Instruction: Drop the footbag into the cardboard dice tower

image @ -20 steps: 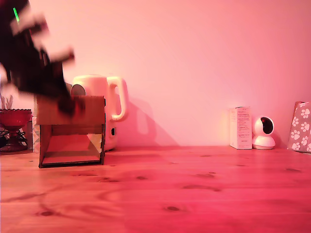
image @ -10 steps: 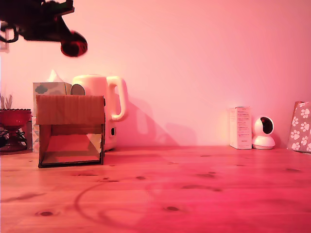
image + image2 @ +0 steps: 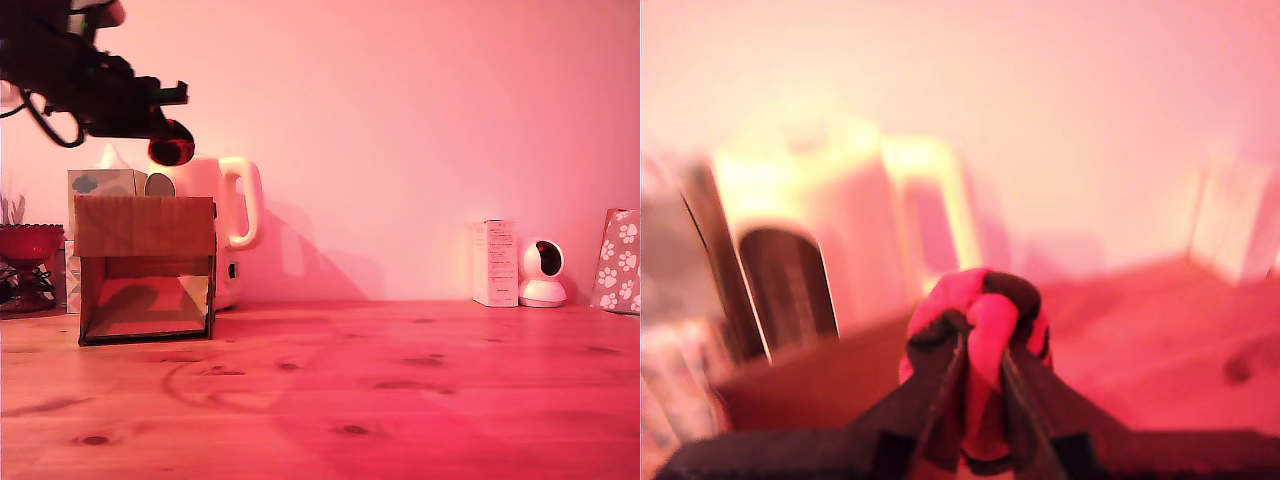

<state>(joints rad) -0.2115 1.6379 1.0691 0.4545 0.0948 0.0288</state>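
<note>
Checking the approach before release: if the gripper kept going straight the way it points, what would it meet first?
Probably the pale kettle straight ahead of the gripper holding the footbag; depth is unclear.

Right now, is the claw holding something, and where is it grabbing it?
Yes. The claw pinches the footbag across its middle, one finger on each side.

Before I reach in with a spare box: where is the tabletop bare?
In the exterior view, bare wood runs from the cardboard dice tower to the white carton. The left end is crowded: bowl, tissue box, kettle, with the gripper holding the footbag above.
</note>
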